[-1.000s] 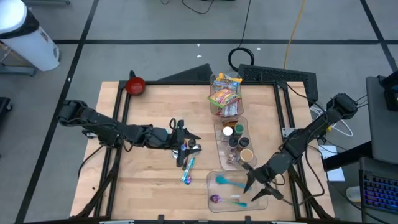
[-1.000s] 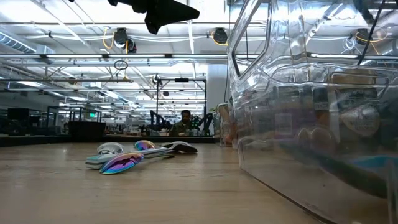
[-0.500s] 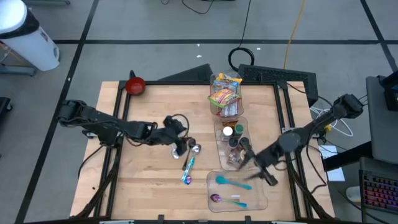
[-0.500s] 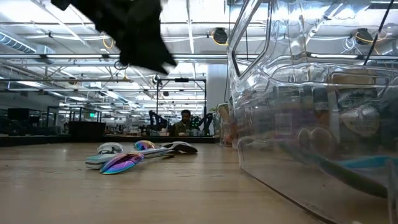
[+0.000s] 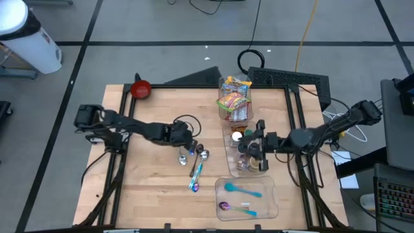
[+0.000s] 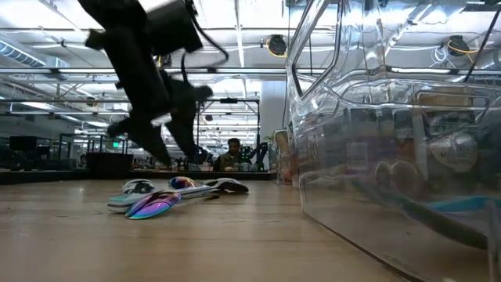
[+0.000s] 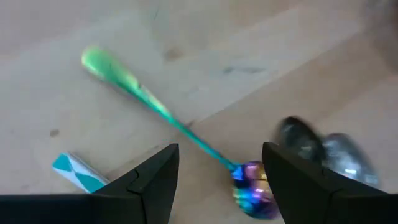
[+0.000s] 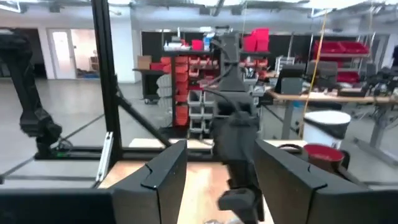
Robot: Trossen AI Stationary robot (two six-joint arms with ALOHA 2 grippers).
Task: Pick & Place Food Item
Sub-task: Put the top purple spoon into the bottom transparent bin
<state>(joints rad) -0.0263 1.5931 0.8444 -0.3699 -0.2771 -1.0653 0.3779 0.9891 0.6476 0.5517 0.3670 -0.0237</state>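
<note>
From above, we see the left arm stretched across the wooden table (image 5: pixel 149 181), its left gripper (image 5: pixel 188 146) hanging over the cluster of spoons (image 5: pixel 197 162) near the table's middle; its fingers stand apart and hold nothing. The right arm reaches in level from the table's right edge, and the right gripper (image 5: pixel 253 146) sits over the middle clear bin (image 5: pixel 229 133), which holds small jars and bottles (image 5: pixel 246 145). We cannot tell from here whether it grips anything. The far clear bin (image 5: pixel 224 115) holds colourful snack packets (image 5: pixel 233 96), the food items, untouched. The near clear tray (image 5: pixel 272 206) holds a teal utensil (image 5: pixel 242 189) and a purple-headed one (image 5: pixel 234 207). A red bowl (image 5: pixel 140 88) sits at the far left corner.

From table height, we see the left arm coming down from above, its gripper (image 6: pixel 164 149) just above the iridescent spoons (image 6: pixel 176 194), fingers spread. The clear bin wall (image 6: pixel 391 157) fills the right side.

In the left wrist view, the two dark fingers (image 7: pixel 155 183) are parted, empty, above a green-handled iridescent spoon (image 7: pixel 168 115), one dark and one silver spoon bowl (image 7: pixel 320 149) and a teal handle end (image 7: pixel 78 172).

In the right wrist view, the fingers (image 8: pixel 165 177) stand apart with nothing visibly between them, and the left arm (image 8: pixel 233 137) shows beyond.
</note>
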